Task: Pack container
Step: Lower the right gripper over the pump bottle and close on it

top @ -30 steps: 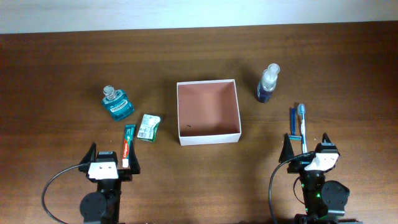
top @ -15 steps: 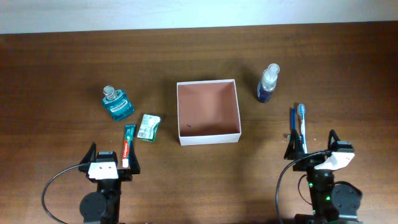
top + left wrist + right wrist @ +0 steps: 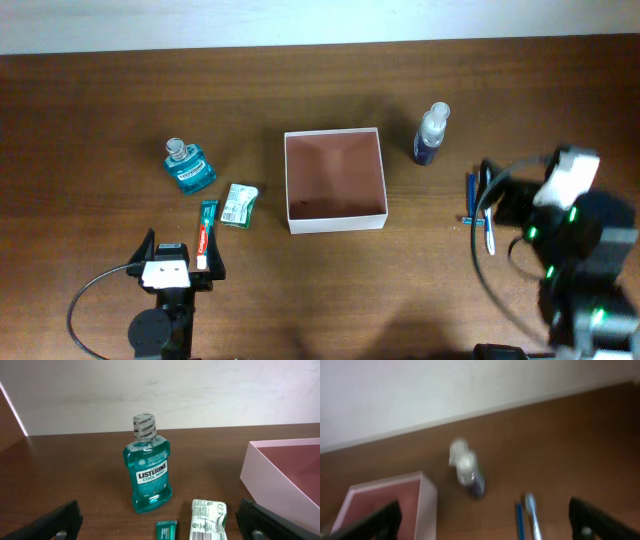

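A: Left gripper [image 3: 182, 255]?
B: Low at the near table [image 3: 90, 110] edge, jaws wide apart, holding nothing. The toothpaste tube [image 3: 207, 233] lies just ahead of its right finger. The green packet [image 3: 239, 204] sits just past the tube.

A: Right gripper [image 3: 484, 510]?
B: Jaws spread wide, nothing between them. It hangs over the toothbrush [image 3: 532, 515] and a thin blue item [image 3: 520, 521] alongside. The wrist view is too blurred to name that item.

A: Container [image 3: 337, 222]?
B: Mid-table, between the two arms, touching nothing. White walls, reddish-brown floor showing.

A: Farther back?
B: The mouthwash bottle [image 3: 188, 168] stands upright, left of the container, beyond the packet. The spray bottle [image 3: 431, 135] stands upright near the container's far right corner, apart from it.
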Motion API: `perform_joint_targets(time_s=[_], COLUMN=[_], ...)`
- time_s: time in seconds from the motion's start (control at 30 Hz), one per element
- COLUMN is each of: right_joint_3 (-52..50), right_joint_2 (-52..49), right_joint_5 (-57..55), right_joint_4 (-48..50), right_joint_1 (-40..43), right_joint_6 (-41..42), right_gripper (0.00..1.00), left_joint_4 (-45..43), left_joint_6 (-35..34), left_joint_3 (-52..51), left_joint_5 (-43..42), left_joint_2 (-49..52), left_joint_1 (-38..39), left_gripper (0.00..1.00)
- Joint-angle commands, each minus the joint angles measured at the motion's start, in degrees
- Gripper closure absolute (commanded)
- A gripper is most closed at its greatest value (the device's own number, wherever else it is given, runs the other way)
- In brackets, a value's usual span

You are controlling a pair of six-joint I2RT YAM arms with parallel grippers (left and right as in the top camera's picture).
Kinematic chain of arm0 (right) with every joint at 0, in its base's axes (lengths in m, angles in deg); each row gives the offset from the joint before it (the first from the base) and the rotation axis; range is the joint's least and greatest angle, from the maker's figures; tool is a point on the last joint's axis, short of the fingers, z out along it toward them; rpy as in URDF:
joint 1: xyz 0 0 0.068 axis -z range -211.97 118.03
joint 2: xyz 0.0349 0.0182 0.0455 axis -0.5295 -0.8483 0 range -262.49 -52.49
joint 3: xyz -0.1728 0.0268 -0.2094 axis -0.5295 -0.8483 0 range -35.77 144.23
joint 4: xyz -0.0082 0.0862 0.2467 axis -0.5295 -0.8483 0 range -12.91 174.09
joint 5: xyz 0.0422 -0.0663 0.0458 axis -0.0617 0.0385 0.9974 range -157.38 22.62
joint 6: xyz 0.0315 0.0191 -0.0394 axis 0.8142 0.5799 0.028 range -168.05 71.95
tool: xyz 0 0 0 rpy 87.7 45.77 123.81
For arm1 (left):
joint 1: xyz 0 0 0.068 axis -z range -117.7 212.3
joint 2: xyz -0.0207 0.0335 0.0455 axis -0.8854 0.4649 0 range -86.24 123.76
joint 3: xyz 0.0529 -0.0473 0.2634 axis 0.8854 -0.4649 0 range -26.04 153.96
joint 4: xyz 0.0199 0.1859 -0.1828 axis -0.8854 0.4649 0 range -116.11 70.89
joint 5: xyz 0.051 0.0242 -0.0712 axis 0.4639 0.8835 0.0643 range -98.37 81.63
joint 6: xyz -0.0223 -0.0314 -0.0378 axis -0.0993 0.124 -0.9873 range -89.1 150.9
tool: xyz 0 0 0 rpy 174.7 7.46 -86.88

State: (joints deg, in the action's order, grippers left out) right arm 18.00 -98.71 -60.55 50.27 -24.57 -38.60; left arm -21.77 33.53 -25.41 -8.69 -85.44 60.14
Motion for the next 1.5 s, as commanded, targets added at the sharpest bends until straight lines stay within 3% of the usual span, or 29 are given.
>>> perform_joint_targets(time_s=[0.0,0.13,0.37,0.8,0.9,1.17,1.47], right_joint_3=[12.0,28.6,44.1,44.8,44.8,44.8,44.8], right_joint_2=[-9.9,-24.2,-39.8,-44.1,-44.6,-50.2,-57.2], right_joint_5=[0.1,0.1,3.7,11.6,5.7,-22.6,-19.6], right_joint_4=[-6.0,-18.2,-26.0,-26.4,-26.8,-26.9,-26.4], right_joint_1=[-0.3,-0.3,-0.3,-1.6,-5.3,-18.9,-16.9], right_joint_6=[-3.3,-3.3,-3.2,-3.4,-2.6,4.3,7.2], right_gripper=[0.02,0.02,0.02,0.02,0.01,0.01,0.01], left_joint_4=[0.4,0.4,0.4,0.4,0.4,0.4,0.4], left_joint_6=[0.9,0.9,0.9,0.9,0.9,0.9,0.9], left_joint_3=[-0.1,-0.1,-0.1,-0.1,-0.1,-0.1,-0.1], left_joint_5=[0.2,0.2,0.2,0.2,0.2,0.2,0.2], left_joint_2=[-0.4,-0.4,-0.4,-0.4,-0.4,-0.4,-0.4], left_joint_1=[0.2,0.2,0.2,0.2,0.2,0.2,0.2], left_gripper=[0.01,0.01,0.01,0.01,0.01,0.01,0.01])
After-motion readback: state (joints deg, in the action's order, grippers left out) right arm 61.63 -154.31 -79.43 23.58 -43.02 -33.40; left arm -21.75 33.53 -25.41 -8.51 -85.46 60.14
